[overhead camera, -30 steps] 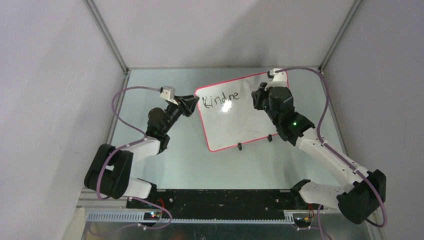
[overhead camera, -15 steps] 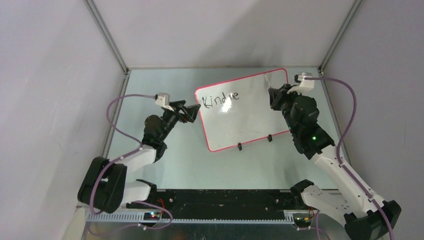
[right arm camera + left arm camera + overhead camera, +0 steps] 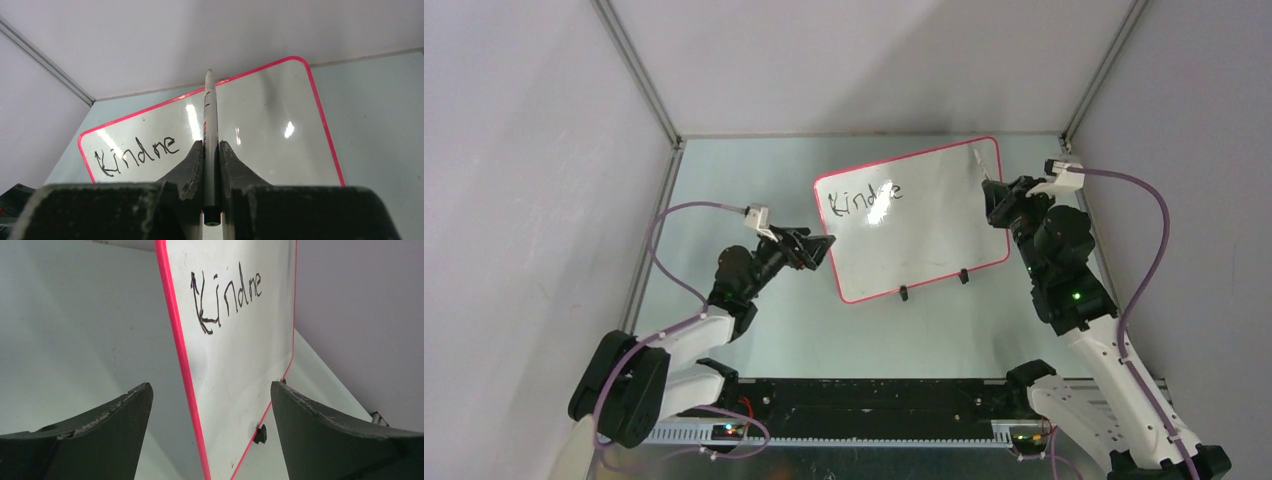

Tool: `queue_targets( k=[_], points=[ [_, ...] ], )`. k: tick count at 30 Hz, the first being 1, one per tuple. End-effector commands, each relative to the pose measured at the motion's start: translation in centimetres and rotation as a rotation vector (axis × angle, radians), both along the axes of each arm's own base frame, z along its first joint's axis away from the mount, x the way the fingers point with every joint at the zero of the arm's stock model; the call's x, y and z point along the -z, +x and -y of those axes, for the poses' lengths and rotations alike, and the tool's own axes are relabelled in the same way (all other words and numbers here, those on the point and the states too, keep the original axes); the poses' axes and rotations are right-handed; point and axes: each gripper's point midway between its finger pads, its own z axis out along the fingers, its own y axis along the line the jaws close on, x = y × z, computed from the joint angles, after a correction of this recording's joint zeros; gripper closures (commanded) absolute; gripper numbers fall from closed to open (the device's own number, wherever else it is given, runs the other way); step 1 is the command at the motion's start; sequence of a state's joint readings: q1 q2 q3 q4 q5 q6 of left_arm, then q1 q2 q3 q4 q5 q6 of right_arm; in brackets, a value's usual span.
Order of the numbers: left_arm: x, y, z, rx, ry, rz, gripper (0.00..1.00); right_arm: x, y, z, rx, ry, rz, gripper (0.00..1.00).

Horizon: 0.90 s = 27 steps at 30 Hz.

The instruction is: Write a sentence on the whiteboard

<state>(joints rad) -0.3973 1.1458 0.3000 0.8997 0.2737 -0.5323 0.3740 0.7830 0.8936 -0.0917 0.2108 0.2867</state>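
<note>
The whiteboard (image 3: 924, 235), glossy white with a pink-red rim, sits mid-table, turned at an angle. The sentence (image 3: 864, 198) reads "Kindne" in black near its top left. My left gripper (image 3: 820, 250) is open, and its fingers (image 3: 125, 410) straddle the board's left rim (image 3: 175, 330) without closing on it. The writing (image 3: 227, 295) shows beyond them. My right gripper (image 3: 1002, 195) is shut on a grey marker (image 3: 210, 115). It holds the marker above the board's right edge, tip (image 3: 977, 155) pointing to the far corner, off the surface. The board (image 3: 265, 125) and writing (image 3: 137, 154) lie ahead.
Two small black clip feet (image 3: 903, 293) (image 3: 963, 276) sit on the board's near rim, and one shows in the left wrist view (image 3: 260, 434). Grey enclosure walls and metal posts (image 3: 639, 70) ring the pale green table (image 3: 774, 330). Purple cables (image 3: 1149, 240) loop beside both arms.
My right arm has swung right with the marker, from beside the writing to the board's right edge. My left gripper has slid nearer along the board's left rim. The writing is unchanged.
</note>
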Motion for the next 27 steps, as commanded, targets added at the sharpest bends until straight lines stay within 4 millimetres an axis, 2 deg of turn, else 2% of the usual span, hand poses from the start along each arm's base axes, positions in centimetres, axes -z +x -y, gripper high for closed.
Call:
queue_targets(
  k=[1, 5, 8, 9, 10, 13, 15, 16, 19, 20, 21, 22, 25, 27],
  points=[
    [-1.4, 0.1, 0.6, 0.024, -0.018, -0.012, 0.07, -0.5, -0.6, 0.2, -0.022, -0.003, 0.024, 1.0],
    [0.1, 0.0, 0.7, 0.035, 0.03, -0.03, 0.1, -0.5, -0.8, 0.6, -0.024, 0.004, 0.03, 1.0],
    [1.3, -0.2, 1.9, 0.113, 0.041, -0.053, 0.17, -0.5, -0.9, 0.7, -0.039, 0.012, 0.029, 1.0],
    [1.1, -0.3, 2.4, 0.146, 0.039, -0.041, 0.19, -0.4, -0.8, 0.8, -0.037, 0.015, 0.028, 1.0],
    [1.9, -0.2, 2.7, 0.158, 0.045, -0.057, 0.2, -0.4, -0.9, 0.7, -0.048, 0.018, 0.029, 1.0],
    [2.2, -0.2, 3.0, 0.179, 0.037, -0.041, 0.21, -0.4, -0.9, 0.6, -0.061, 0.025, 0.029, 1.0],
    [2.9, 0.0, 3.4, 0.197, 0.04, -0.048, 0.27, -0.5, -1.0, 0.7, -0.062, 0.027, 0.03, 1.0],
    [2.8, 0.0, 3.6, 0.208, 0.036, -0.037, 0.34, -0.5, -1.0, 0.8, -0.061, 0.029, 0.03, 1.0],
    [3.3, -0.3, 4.5, 0.275, 0.019, -0.038, 0.47, -0.4, -1.0, 0.8, -0.064, 0.031, 0.029, 1.0],
    [2.6, -0.6, 4.8, 0.296, -0.005, -0.013, 0.54, -0.4, -0.9, 0.8, -0.064, 0.032, 0.027, 1.0],
    [3.0, -0.7, 4.8, 0.304, -0.009, -0.018, 0.58, -0.4, -0.9, 0.8, -0.068, 0.032, 0.028, 1.0],
    [2.5, -0.8, 4.9, 0.313, -0.022, 0.001, 0.68, -0.4, -0.8, 0.8, -0.068, 0.034, 0.027, 1.0],
    [2.9, -0.6, 4.5, 0.305, -0.019, -0.005, 0.92, -0.3, -0.7, 0.6, -0.078, 0.038, 0.024, 1.0],
    [3.3, -0.4, 4.0, 0.286, -0.008, -0.013, 0.99, -0.3, -0.7, 0.3, -0.096, 0.038, 0.021, 1.0]
  ],
)
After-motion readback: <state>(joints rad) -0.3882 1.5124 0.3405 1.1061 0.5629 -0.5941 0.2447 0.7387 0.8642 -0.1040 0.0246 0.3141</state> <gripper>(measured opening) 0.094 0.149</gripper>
